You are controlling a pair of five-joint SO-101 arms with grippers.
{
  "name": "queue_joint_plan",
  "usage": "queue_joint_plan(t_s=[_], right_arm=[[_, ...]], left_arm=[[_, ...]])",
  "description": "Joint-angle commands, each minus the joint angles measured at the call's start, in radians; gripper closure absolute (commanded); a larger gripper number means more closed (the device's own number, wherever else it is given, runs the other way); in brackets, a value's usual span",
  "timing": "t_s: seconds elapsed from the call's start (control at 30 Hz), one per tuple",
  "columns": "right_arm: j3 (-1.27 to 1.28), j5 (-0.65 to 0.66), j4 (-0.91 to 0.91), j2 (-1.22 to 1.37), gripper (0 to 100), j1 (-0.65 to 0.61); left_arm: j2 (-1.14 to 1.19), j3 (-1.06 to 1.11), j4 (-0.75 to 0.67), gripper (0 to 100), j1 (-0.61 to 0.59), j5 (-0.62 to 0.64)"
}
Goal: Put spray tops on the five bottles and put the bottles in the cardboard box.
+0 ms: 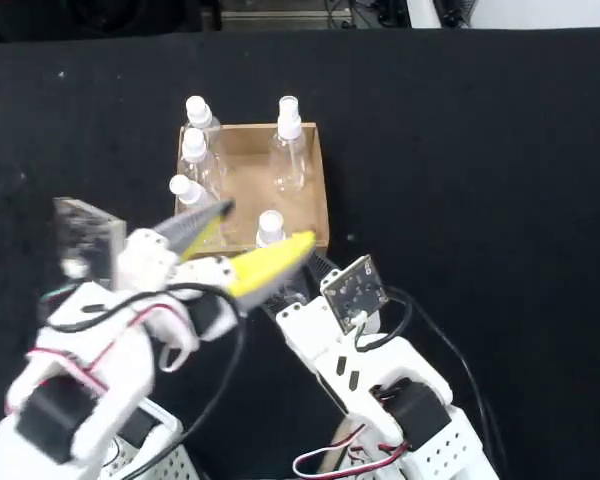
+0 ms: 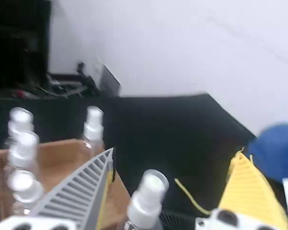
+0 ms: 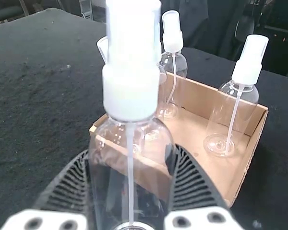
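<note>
The cardboard box (image 1: pixel 310 185) sits mid-table and holds several clear bottles with white spray tops, such as one (image 1: pixel 288 140) at its far right and one (image 1: pixel 193 150) at its left. My right gripper (image 3: pixel 133 155) is shut on another capped bottle (image 3: pixel 132 139), upright just before the box's near wall (image 3: pixel 113 143). In the high view that bottle's top (image 1: pixel 270 228) shows at the box's near edge. My left gripper (image 1: pixel 268 224) hovers open over it, the grey finger (image 2: pixel 81 191) and yellow finger (image 2: pixel 249 191) on either side of the white top (image 2: pixel 146 196).
Black cloth (image 1: pixel 480 150) covers the table around the box, with free room to the right and far side. A blue object (image 2: pixel 273 153) lies off to the right, seen past the yellow finger. Both arm bases crowd the near edge.
</note>
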Motion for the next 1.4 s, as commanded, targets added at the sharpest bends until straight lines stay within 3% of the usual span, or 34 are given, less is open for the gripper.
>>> queue_joint_plan(t_s=[0.0, 0.13, 0.3, 0.47, 0.67, 0.93, 1.37], right_arm=[[-0.019, 0.000, -0.026, -0.143, 98.8, 0.015], [-0.081, -0.006, -0.026, -0.124, 98.8, 0.094], [-0.188, -0.006, -0.048, -0.096, 98.8, 0.195], [-0.325, -0.003, -0.095, -0.036, 98.8, 0.269], [-0.421, -0.006, -0.229, 0.197, 98.8, 0.282], [-0.314, -0.008, -0.517, 0.470, 98.7, 0.284], [-0.027, 0.000, -1.073, 0.745, 98.8, 0.287]], left_arm=[[-0.003, -0.087, 0.009, 65, -0.163, 0.000], [-0.003, 0.001, -0.005, 65, -0.398, -0.003], [-0.014, 0.183, -0.141, 65, -0.713, -0.003], [-0.006, 0.348, -0.222, 65, -0.885, -0.003], [-0.012, 0.616, -0.368, 65, -0.931, -0.002], [-0.012, 0.854, -0.631, 65, -0.924, -0.003], [-0.012, 0.947, -0.666, 65, -0.923, 0.005]])
